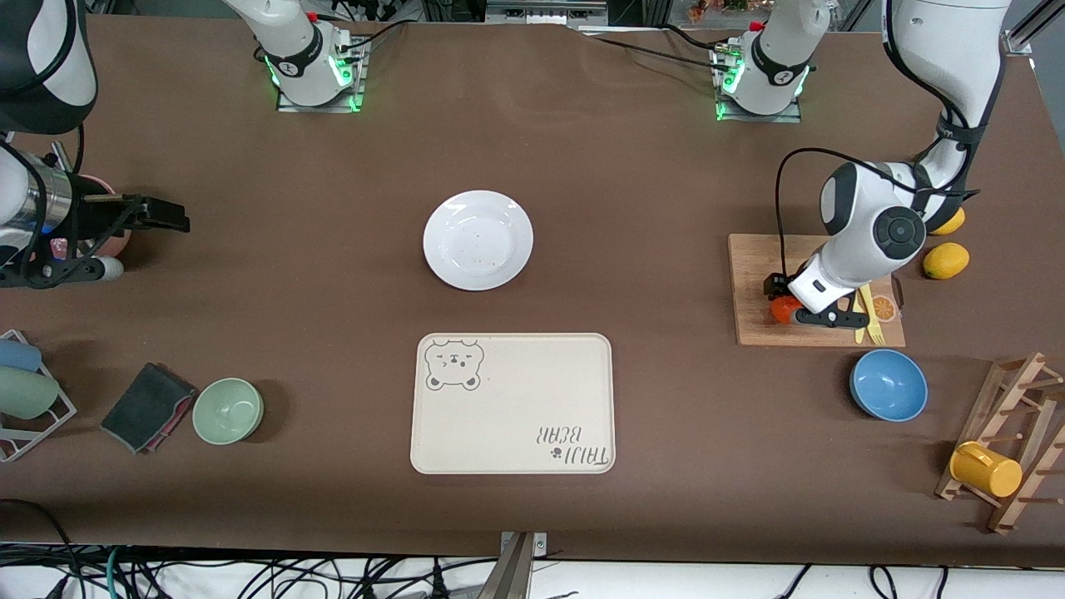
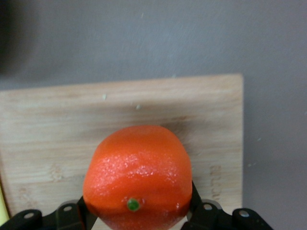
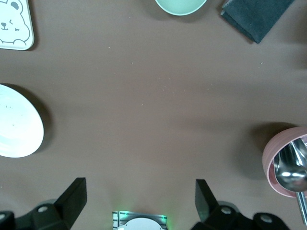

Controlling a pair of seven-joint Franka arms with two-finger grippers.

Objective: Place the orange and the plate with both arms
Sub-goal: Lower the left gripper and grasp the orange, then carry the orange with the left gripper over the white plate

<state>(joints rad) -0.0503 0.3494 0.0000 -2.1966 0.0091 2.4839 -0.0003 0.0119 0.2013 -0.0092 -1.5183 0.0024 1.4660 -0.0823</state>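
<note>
The orange (image 1: 780,309) sits at the edge of a wooden cutting board (image 1: 753,258) toward the left arm's end of the table. My left gripper (image 1: 784,301) is down on it, its fingers pressed against both sides of the fruit. In the left wrist view the orange (image 2: 138,167) fills the space between the fingers (image 2: 195,203), with the board (image 2: 48,124) under it. The white plate (image 1: 478,240) lies empty mid-table and also shows in the right wrist view (image 3: 14,124). My right gripper (image 1: 170,218) hangs open and empty over the right arm's end of the table, in its own view (image 3: 139,196) over bare table.
The cream bear tray (image 1: 513,403) lies nearer the camera than the plate. Two lemons (image 1: 946,260), a blue bowl (image 1: 889,384) and a mug rack (image 1: 998,449) are beside the board, and a yellow fork lies on it. A green bowl (image 1: 228,409), dark cloth (image 1: 146,406) and pink bowl (image 3: 288,163) are at the right arm's end.
</note>
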